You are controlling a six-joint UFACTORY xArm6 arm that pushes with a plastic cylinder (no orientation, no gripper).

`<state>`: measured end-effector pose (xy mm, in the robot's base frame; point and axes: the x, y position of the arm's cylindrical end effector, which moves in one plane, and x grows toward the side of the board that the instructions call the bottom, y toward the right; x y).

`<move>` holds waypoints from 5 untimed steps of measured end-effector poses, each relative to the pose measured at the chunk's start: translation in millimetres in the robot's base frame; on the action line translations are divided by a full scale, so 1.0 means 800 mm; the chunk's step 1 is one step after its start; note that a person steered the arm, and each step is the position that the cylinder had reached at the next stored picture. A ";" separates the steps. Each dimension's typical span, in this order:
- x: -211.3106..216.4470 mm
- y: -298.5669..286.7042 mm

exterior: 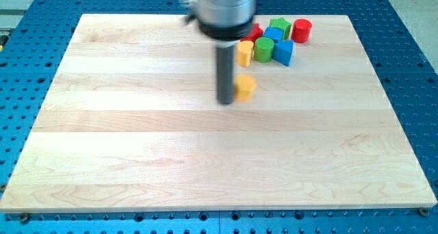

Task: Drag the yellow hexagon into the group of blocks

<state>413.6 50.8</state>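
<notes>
My tip [226, 101] touches the yellow hexagon [244, 87] from the view's left; there is no pincer, just a bare rod. The group of blocks [274, 41] sits near, upward-right; I'd get below the hexagon first, pushing steadily upward so it doesn't slip sideways

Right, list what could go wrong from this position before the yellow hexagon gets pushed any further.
1. My tip sits at the yellow hexagon's left side, while the group lies toward the view's top and right. A push from here may send it sideways past the group.
2. The yellow block is the group's nearest member; a hard push could knock it and the green block apart.
3. An off-centre push could let the hexagon slip off my tip.
</notes>
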 end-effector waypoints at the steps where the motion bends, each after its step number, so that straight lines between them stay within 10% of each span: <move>1: 0.015 0.004; 5: -0.004 0.122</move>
